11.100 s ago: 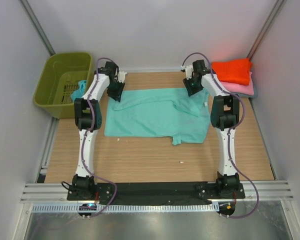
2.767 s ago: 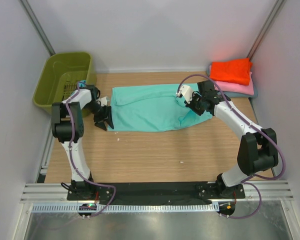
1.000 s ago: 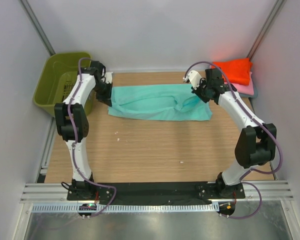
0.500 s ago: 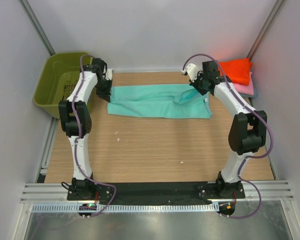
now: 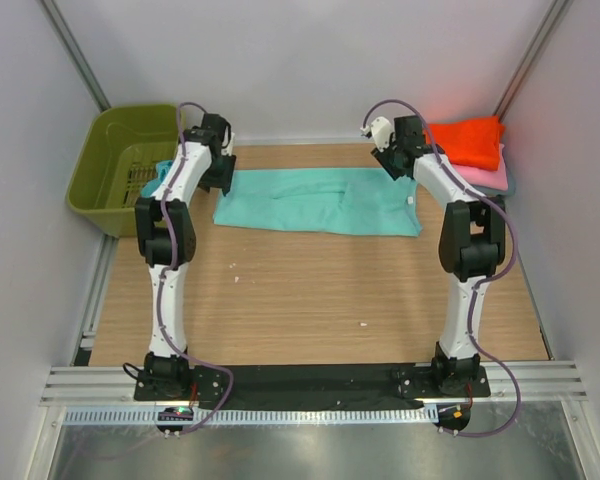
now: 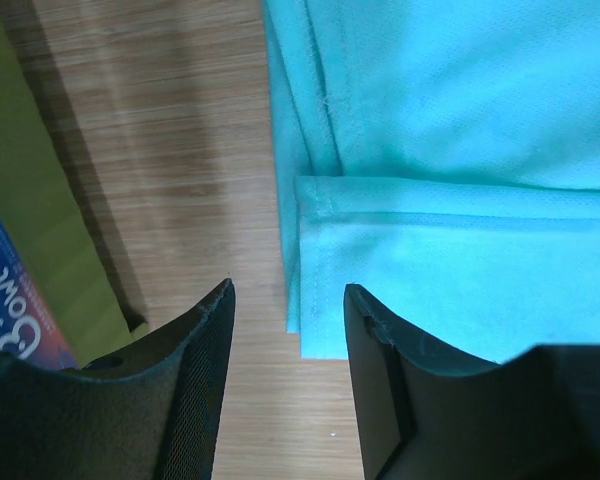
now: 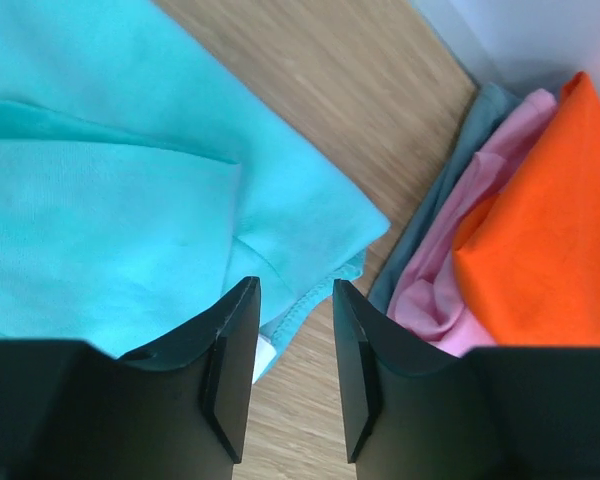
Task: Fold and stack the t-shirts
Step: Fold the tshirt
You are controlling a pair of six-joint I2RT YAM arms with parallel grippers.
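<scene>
Empty, jaws partly apart, the left gripper (image 6: 287, 292) hangs over a folded corner of the teal t-shirt (image 6: 460, 250); the right gripper (image 7: 294, 288) hangs likewise over the opposite corner, probably so the folded band lies flat. Beyond its fingers, the orange t-shirt (image 7: 540, 230) lies on the pink t-shirt (image 7: 445, 290).

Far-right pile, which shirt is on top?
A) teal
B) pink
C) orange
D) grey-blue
C: the orange t-shirt lies on top of the pink t-shirt, and in the right wrist view the grey-blue t-shirt shows as an edge beneath both.
</scene>
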